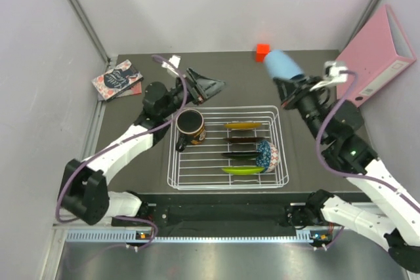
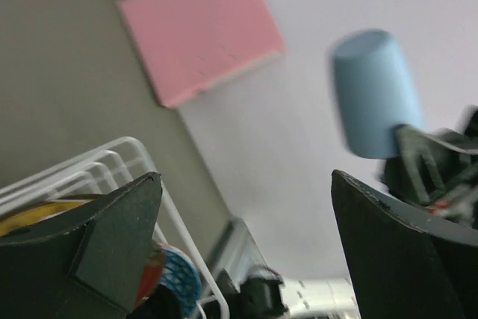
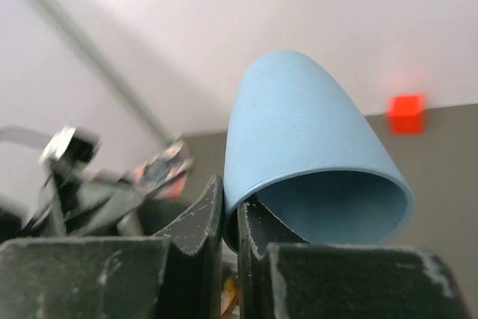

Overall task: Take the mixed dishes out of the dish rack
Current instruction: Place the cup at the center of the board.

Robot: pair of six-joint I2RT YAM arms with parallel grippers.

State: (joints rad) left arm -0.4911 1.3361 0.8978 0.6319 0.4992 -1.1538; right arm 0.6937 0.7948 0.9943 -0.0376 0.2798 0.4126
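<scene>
The white wire dish rack sits at the table's middle. In it are a dark mug, a yellow plate, a reddish plate, a black plate, a lime green plate and a blue patterned bowl. My right gripper is shut on the rim of the light blue cup, holding it in the air behind the rack; the cup fills the right wrist view. My left gripper is open and empty above the rack's far left corner.
A pink binder leans at the far right. An orange-red cube sits at the back edge. A patterned book lies at the far left. Grey walls close in on three sides.
</scene>
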